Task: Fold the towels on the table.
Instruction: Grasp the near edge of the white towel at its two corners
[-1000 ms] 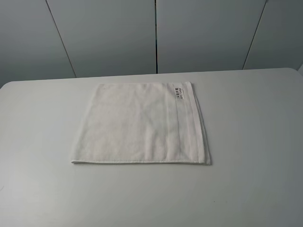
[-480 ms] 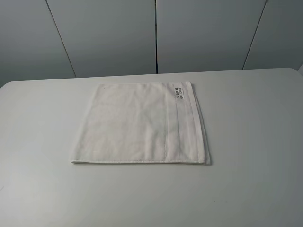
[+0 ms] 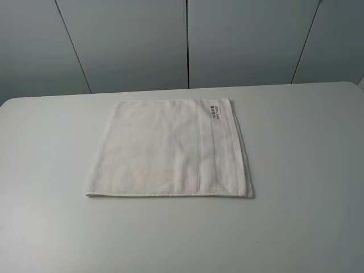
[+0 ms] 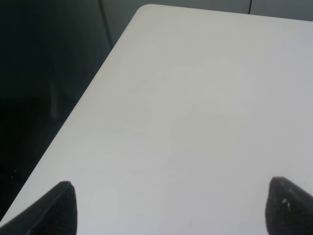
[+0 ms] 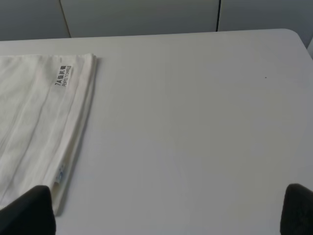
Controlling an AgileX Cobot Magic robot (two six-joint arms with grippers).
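Observation:
One white terry towel lies flat in the middle of the white table, folded into a rough square, with a woven band along its right side and a small dark-printed label at the far right corner. The right wrist view shows the towel's right edge and label. My right gripper is open and empty over bare table to the right of the towel. My left gripper is open and empty over the table's left part, near its edge; the towel is out of that view. Neither gripper shows in the exterior high view.
Grey wall panels stand behind the table's far edge. The table's left edge and rounded far corner show in the left wrist view, with dark floor beyond.

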